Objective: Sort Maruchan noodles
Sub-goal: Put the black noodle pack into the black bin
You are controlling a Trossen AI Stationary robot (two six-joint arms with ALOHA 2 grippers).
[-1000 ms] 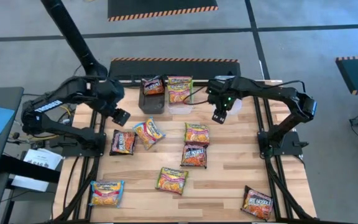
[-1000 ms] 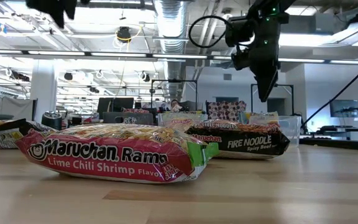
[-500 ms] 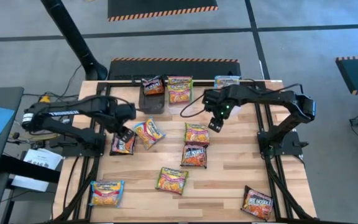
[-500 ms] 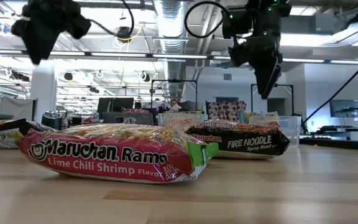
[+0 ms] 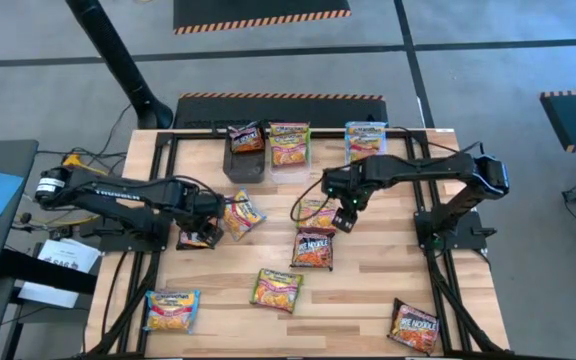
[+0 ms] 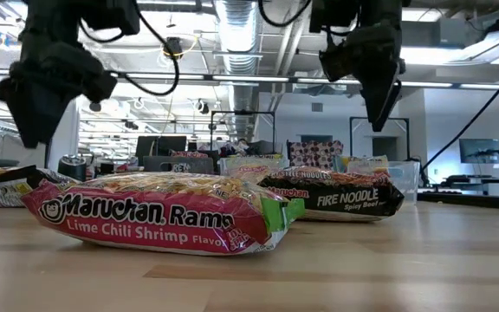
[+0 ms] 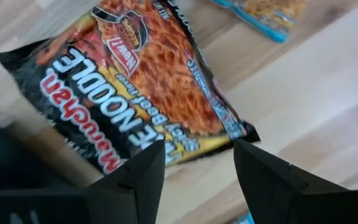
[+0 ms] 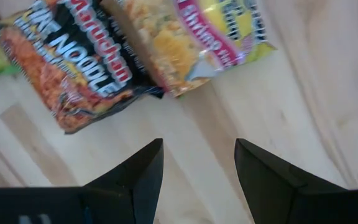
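Several Maruchan noodle packets lie flat on the wooden table point(image 5: 368, 290). My left gripper point(image 5: 206, 225) hangs open, pointing down, low over a black Fire Noodle packet point(image 7: 135, 81). Its fingers stand over that packet's end without touching it. My right gripper point(image 5: 343, 218) is open and high above the table. It is beside a lime chili shrimp packet point(image 8: 204, 43) and another black packet point(image 8: 67, 56), with bare wood under its fingers. A blue-edged packet point(image 5: 239, 213) lies just right of my left gripper.
Three tubs at the far edge each hold a packet: black point(image 5: 246, 137), orange point(image 5: 289, 142) and light blue point(image 5: 365, 138). More packets lie nearer the front edge point(image 5: 276, 290), point(image 5: 172, 308), point(image 5: 413, 325). Bare wood lies on the table's right side between them.
My left gripper has come down and toward the near edge, from beside the tubs to just over the black packet, staying open. My right gripper has moved level toward the near edge and a little left, away from the tubs, to the middle packets. No packet has moved.
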